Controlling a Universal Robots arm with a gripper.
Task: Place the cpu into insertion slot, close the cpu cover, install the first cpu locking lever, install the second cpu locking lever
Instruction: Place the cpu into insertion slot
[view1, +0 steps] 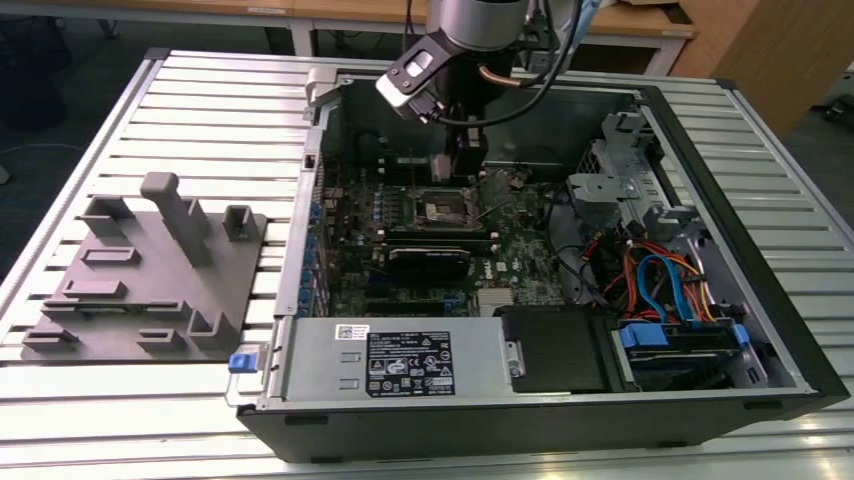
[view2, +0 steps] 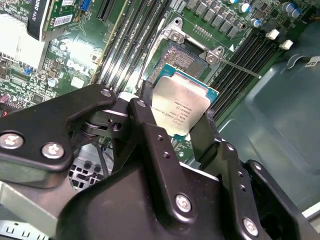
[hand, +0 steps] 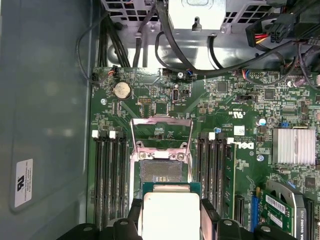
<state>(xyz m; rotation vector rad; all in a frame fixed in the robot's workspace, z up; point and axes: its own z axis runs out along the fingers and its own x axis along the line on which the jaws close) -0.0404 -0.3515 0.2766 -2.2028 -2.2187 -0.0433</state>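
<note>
**Mia:** What is the gripper (view2: 176, 111) doing?

**Tom:** It is pinching the cpu (view2: 182, 100). Its two black fingers (view2: 145, 115) press on the chip, one on each side. The chip's shiny grey top faces up.

**Mia:** Is the cpu in the insertion slot (view2: 181, 54)?

**Tom:** No. The chip hangs over the near edge of the slot. It is not sitting in it. The dark middle of the slot is bare.

**Mia:** Where is the cpu cover (hand: 161, 121)?

**Tom:** It is flipped open. It stands on the side of the slot away from the chip. You can see the green board through the hole in its middle.

**Mia:** What is that thin stick?

**Tom:** That is a metal lever (view2: 240, 68). It pokes out sideways from a corner of the slot and is not hooked down.

**Mia:** Where is all of this?

**Tom:** It is inside an open computer case (view1: 534, 425) that lies on the counter (view1: 160, 100). The arm (view1: 481, 25) reaches down into the case from above. A grey block with pegs (view1: 147, 270) sits on the counter beside the case, on the exterior view's left.
</note>
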